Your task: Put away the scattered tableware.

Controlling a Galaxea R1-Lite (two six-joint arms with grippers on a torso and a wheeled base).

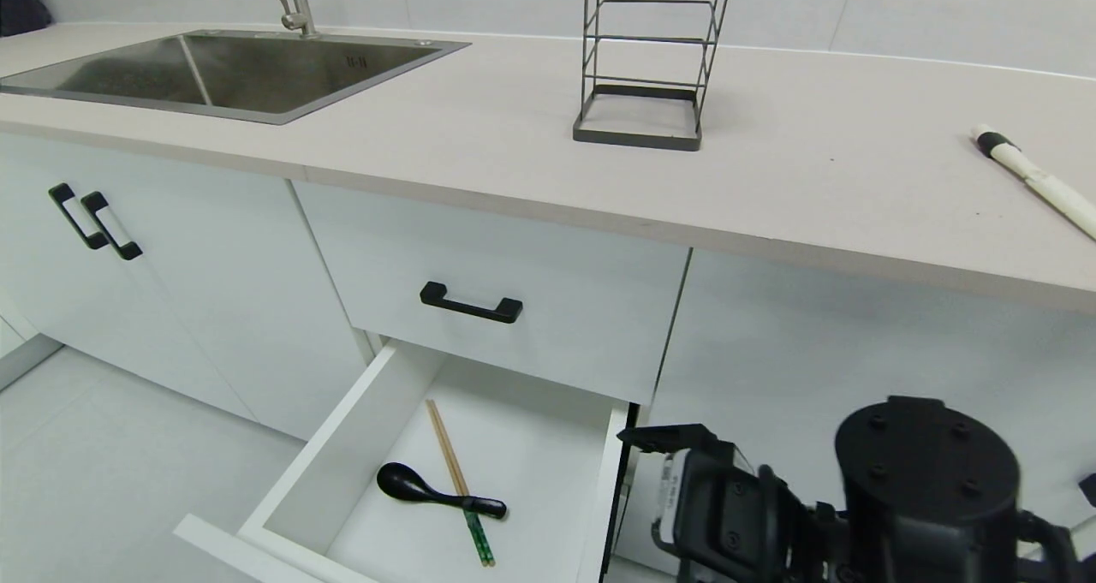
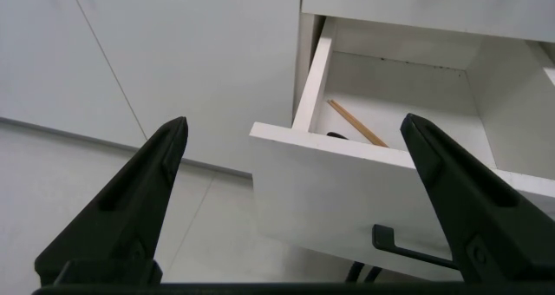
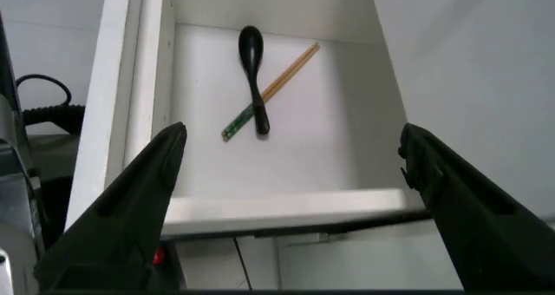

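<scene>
So here's where we're at. The long pale stone-look countertop (image 1: 813, 181) fills the upper half of our head view, with the steel sink (image 1: 257, 114) up at 10 o'clock. Below it, the white lower drawer (image 1: 531, 446) is pulled out at 6 o'clock, under a closed drawer with a black bar handle (image 1: 471, 303). The dark wire rack (image 1: 638, 136) stands at 12 o'clock on the counter.

Our right arm (image 1: 925, 480) sits low at 5 o'clock, below counter level. The right gripper (image 3: 292, 134) is spread wide with nothing in it, just outside the drawer's right side. The left gripper (image 2: 293, 121) is also spread and empty, just outside the drawer front.

What's left looks like the white stick-shaped utensil with a black band (image 1: 1040, 182). It lies on the counter at roughly 1 o'clock from the right arm, with its long axis running 10 to 4 o'clock. We'd say the right arm is clearly nearer. It has to come up past the counter edge first, and we'd close the jaws across that axis.

The black spoon (image 1: 428, 490) and the wooden chopsticks with green ends (image 1: 452, 463) lie crossed in the drawer.
</scene>
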